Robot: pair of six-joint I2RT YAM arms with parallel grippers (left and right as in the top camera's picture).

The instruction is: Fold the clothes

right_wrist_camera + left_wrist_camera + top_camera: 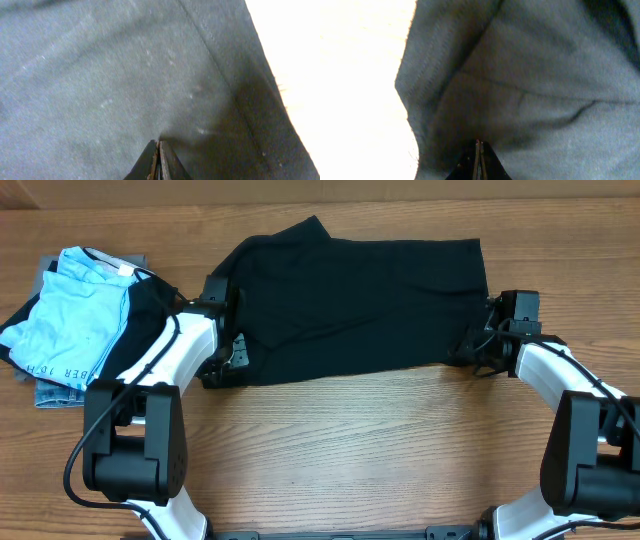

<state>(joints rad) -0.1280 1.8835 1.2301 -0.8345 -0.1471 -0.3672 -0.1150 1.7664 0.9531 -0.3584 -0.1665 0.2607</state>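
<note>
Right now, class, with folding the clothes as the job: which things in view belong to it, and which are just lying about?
Job: black T-shirt; left gripper; right gripper.
Lying about: light blue folded garment; denim-like piece under it.

One T-shirt [360,305], two hands [232,330] [472,345], two arms [165,365] [545,365]

My left gripper [479,146] sits at bottom centre, jaws pressed together, tips against the black T-shirt [535,75]. Can't tell if cloth is pinched between them. Shirt fills centre and right of frame. Its stitched hem [420,70] runs from top centre down to lower left. Long crease across right half. Washed-out bright surface [360,90] on the left.
</note>
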